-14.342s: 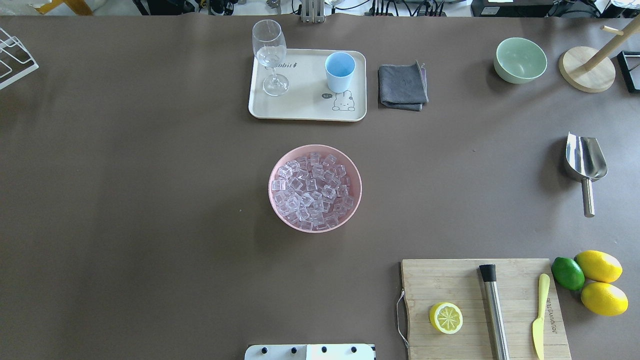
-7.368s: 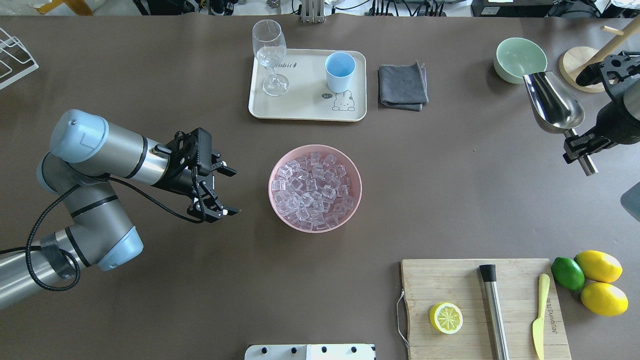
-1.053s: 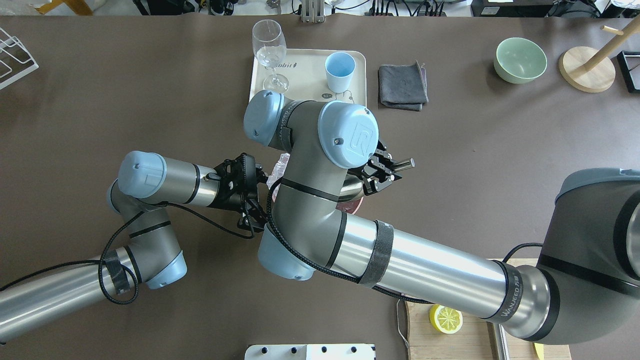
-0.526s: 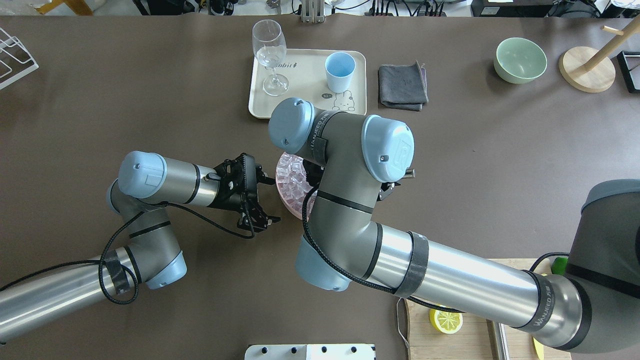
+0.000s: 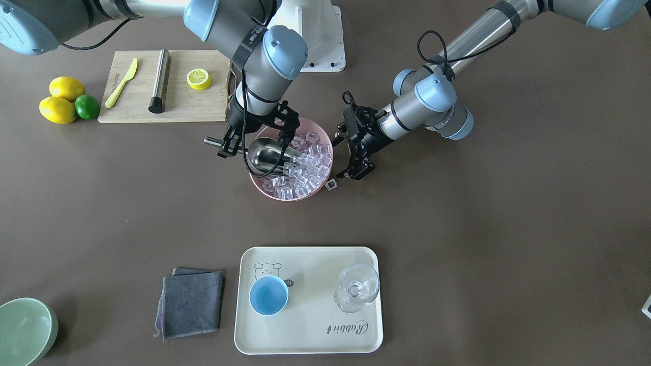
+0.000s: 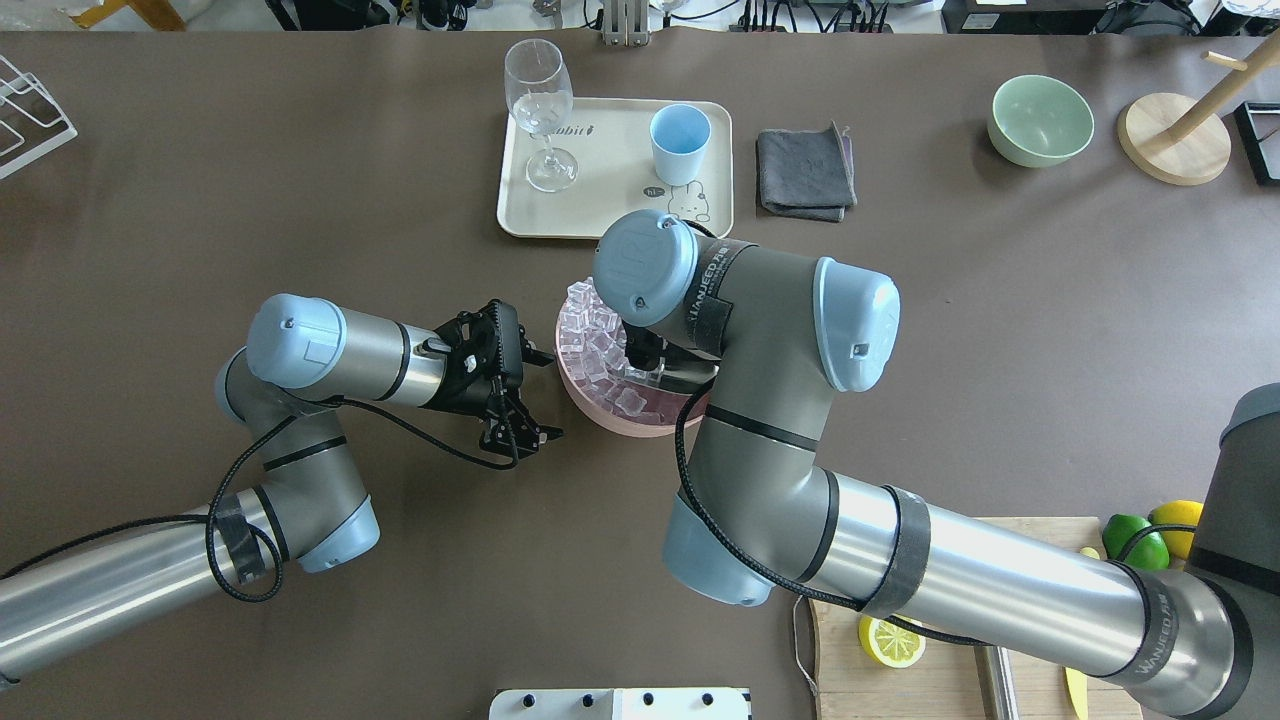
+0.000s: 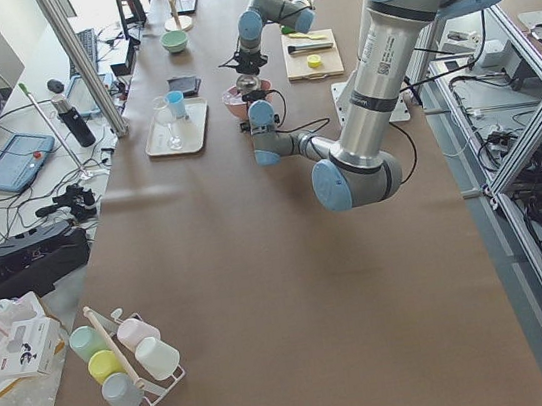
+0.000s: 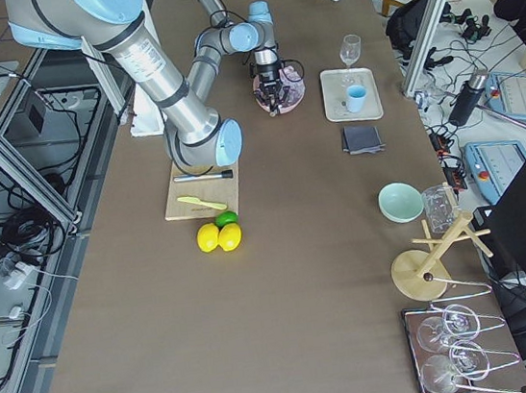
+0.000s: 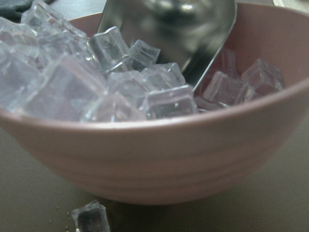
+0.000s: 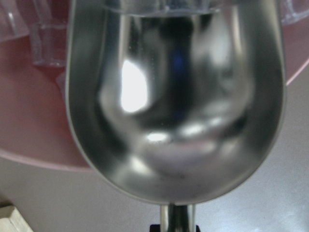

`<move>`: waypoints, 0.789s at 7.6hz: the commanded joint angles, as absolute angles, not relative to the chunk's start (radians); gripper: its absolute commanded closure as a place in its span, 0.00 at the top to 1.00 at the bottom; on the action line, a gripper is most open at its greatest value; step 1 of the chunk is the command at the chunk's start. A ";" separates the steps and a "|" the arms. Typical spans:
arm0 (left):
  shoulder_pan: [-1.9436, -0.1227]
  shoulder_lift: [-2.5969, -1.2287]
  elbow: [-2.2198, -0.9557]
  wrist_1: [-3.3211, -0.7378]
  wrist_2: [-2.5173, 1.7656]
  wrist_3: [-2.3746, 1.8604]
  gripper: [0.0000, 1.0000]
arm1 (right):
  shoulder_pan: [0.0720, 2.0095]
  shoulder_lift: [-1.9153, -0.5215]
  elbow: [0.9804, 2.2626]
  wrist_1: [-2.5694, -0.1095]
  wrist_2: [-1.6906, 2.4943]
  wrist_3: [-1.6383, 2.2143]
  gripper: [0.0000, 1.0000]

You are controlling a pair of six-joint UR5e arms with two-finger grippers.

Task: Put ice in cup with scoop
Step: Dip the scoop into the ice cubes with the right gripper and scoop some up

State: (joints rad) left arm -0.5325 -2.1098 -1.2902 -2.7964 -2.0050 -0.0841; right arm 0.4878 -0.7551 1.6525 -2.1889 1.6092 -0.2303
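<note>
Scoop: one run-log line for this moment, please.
phase: scooping | right hand: shut on scoop handle, mouth in ice in pink bowl | left hand: open beside bowl | one cube on table | cup: empty

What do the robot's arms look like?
The left arm and right arm are silver-grey tubes joined by rounded pale-blue caps. Black cables loop along both; the right bears WANJEED lettering. The left end effector is black and two-fingered.
</note>
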 commanded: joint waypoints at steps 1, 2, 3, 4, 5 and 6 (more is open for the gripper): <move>-0.554 -2.140 -1.293 -2.734 -2.006 -0.138 0.98 | 0.488 -0.834 1.756 -2.074 1.609 -0.143 0.00; -0.575 -2.140 -1.293 -2.726 -2.011 -0.138 0.98 | 0.488 -0.854 1.770 -2.033 1.609 -0.093 0.00; -0.587 -2.140 -1.293 -2.706 -2.013 -0.138 0.98 | 0.488 -0.867 1.773 -1.999 1.609 -0.081 0.00; -0.589 -2.140 -1.293 -2.701 -2.013 -0.138 0.98 | 0.488 -0.876 1.796 -1.991 1.608 -0.080 0.00; -0.588 -2.140 -1.293 -2.701 -2.014 -0.138 0.98 | 0.488 -0.888 1.828 -1.990 1.609 -0.069 0.00; -0.588 -2.141 -1.293 -2.701 -2.014 -0.137 0.98 | 0.488 -0.906 1.854 -1.955 1.609 -0.022 0.00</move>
State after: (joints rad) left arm -0.5863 -2.1398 -1.2931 -2.7043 -2.0131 -0.1377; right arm 0.4878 -0.8789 1.8071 -1.9947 1.6087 -0.0750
